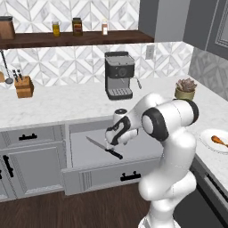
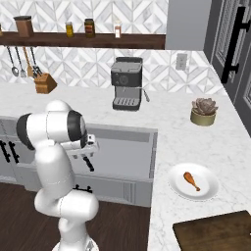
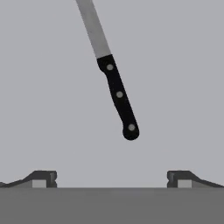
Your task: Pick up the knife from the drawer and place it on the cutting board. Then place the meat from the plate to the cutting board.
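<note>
Inside drawer [image 1: 89, 171], knife [image 3: 114, 83] diagonal, handle nearest gripper [image 3: 112, 178].

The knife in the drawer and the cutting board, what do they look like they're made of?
The knife: blade looks like matte silver metal; handle probably black plastic or stained wood, with three pale rivets. The cutting board: likely wood, dark brown with faint grain streaks and a dull finish.

knife [image 1: 103, 148] lies in the open drawer [image 1: 95, 177]; meat [image 2: 191, 180] on the plate [image 2: 208, 189], behind the cutting board [image 2: 215, 231].
</note>
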Controlling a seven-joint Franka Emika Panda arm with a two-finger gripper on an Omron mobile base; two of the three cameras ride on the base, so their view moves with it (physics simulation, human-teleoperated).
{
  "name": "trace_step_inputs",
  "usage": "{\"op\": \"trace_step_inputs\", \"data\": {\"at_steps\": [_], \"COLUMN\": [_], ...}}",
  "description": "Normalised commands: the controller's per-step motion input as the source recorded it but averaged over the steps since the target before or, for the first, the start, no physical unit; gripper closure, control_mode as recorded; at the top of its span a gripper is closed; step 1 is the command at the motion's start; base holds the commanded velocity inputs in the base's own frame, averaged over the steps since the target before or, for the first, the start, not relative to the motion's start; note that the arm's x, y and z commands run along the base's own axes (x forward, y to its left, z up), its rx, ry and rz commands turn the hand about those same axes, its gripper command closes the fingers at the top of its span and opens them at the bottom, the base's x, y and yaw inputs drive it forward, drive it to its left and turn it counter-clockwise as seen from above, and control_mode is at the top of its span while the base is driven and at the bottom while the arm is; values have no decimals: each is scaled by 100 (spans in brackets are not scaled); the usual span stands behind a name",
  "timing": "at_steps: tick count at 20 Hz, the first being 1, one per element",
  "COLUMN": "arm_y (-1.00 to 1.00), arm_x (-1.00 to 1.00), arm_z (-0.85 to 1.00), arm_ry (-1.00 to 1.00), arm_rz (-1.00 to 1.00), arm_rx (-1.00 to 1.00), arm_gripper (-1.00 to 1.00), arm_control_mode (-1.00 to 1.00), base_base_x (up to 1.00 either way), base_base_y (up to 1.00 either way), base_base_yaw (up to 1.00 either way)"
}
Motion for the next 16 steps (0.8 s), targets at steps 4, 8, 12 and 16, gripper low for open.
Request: {"op": "trace_step_inputs", "data": {"at_steps": [4, 8, 12, 16], "arm_y": [5, 1, 1, 1], "arm_x": [49, 17, 14, 22], "arm_z": [-50, -55, -57, -59], "arm_ry": [1, 0, 0, 0], "arm_rz": [6, 0, 0, 0], "arm_rx": [0, 0, 0, 0], "arm_gripper": [-100, -100, -100, -100], "arm_control_mode": [-100, -100, -100, -100], "base_base_x": [0, 0, 0, 0], "base_base_y": [0, 0, 0, 0], "base_base_yaw": [0, 0, 0, 0]}}
